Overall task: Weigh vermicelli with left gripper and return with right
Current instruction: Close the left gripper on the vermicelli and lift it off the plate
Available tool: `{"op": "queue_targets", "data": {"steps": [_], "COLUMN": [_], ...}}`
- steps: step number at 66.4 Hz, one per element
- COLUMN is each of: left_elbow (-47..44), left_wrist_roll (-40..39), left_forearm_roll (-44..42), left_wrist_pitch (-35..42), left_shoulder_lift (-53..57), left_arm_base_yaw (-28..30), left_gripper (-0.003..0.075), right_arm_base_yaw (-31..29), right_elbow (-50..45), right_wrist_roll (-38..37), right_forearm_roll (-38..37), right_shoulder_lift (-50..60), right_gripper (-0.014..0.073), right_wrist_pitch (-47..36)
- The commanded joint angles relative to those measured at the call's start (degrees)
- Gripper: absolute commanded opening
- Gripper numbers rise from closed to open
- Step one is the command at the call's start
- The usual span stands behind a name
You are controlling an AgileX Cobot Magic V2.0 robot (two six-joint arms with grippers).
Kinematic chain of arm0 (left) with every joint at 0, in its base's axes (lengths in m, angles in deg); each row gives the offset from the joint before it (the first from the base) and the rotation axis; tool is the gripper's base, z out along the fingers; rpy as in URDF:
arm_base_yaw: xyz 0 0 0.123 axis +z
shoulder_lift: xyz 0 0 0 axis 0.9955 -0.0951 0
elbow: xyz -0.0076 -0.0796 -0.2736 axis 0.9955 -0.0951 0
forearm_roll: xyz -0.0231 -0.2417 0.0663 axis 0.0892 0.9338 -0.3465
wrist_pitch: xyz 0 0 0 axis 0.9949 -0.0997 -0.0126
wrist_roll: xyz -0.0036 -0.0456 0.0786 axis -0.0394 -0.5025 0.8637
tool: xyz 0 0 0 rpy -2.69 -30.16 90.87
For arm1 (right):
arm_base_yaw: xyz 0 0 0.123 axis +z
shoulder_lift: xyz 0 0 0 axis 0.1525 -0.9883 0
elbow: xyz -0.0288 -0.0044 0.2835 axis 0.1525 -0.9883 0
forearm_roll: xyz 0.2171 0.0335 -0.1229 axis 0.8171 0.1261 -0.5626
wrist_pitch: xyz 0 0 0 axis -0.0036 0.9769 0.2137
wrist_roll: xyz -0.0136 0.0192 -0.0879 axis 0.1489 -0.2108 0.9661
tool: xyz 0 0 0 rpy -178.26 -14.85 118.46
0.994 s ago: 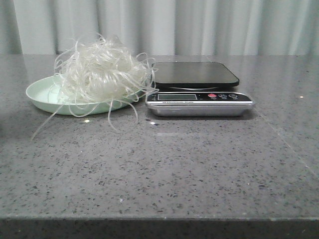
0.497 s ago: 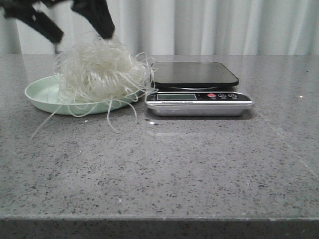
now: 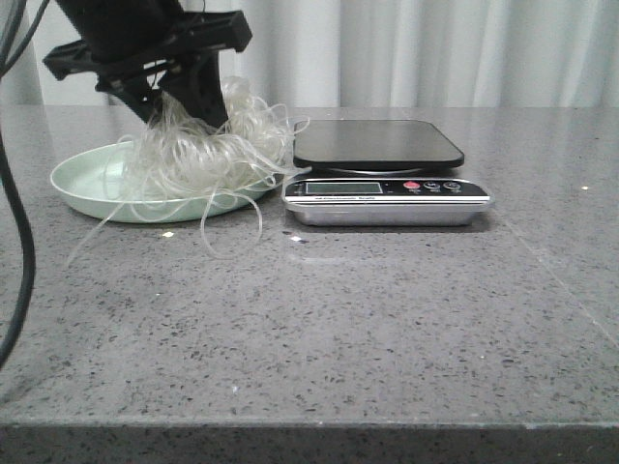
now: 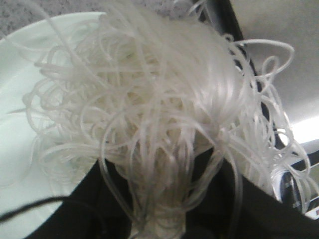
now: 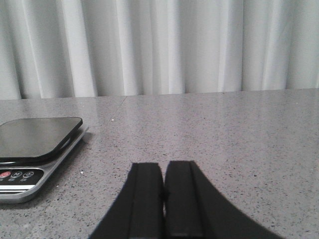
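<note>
The vermicelli [image 3: 208, 147], a fluffy tangle of whitish strands, lies on the pale-green plate [image 3: 79, 184] at the left of the table. My left gripper [image 3: 182, 114] has come down into the top of the tangle, its black fingers closed around a bunch of strands. In the left wrist view the vermicelli [image 4: 149, 99] narrows into a tight bundle between the left gripper's [image 4: 162, 219] dark fingers, above the plate [image 4: 15, 124]. My right gripper [image 5: 163, 174] is shut and empty, low over bare table to the right of the scale [image 5: 35, 137]. It does not show in the front view.
The kitchen scale [image 3: 377, 145], with a black platform and silver display strip, stands just right of the plate. Loose strands hang over the plate's front rim onto the table. A black cable [image 3: 19, 271] trails down the left edge. A curtain hangs behind the table.
My left gripper came in from above with its fingers spread wide, dropped into the vermicelli and closed on it. The tangle is pressed lower.
</note>
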Motion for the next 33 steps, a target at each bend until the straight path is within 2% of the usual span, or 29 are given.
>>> {"op": "queue_targets", "data": {"steps": [1, 4, 17, 33], "left_elbow": [6.0, 7.6, 14.2, 15.6], "left_wrist_roll": [-0.2, -0.2, -0.2, -0.2], "left_forearm_roll": [1.2, 1.2, 2.7, 6.3], "left_wrist_pitch": [1.4, 1.5, 4.3, 13.5], "left_shoulder_lift": [3.4, 4.0, 4.5, 2.9], "left_arm_base_yaw": [-0.3, -0.7, -3.7, -7.4], "left_gripper": [0.0144, 0.0125, 0.0127, 0.0127], "right_arm_base_yaw": [-0.2, -0.2, -0.2, -0.2], "right_elbow": [0.5, 0.5, 0.5, 0.5], "right_wrist_roll": [-0.1, -0.1, -0.1, -0.1], "right_forearm_roll": [-0.1, -0.1, -0.1, -0.1], "right_shoulder_lift": [0.9, 0.9, 0.9, 0.9], "right_gripper": [0.0167, 0.0167, 0.0167, 0.0167], "right_wrist_pitch": [-4.1, -4.1, -4.1, -4.1]}}
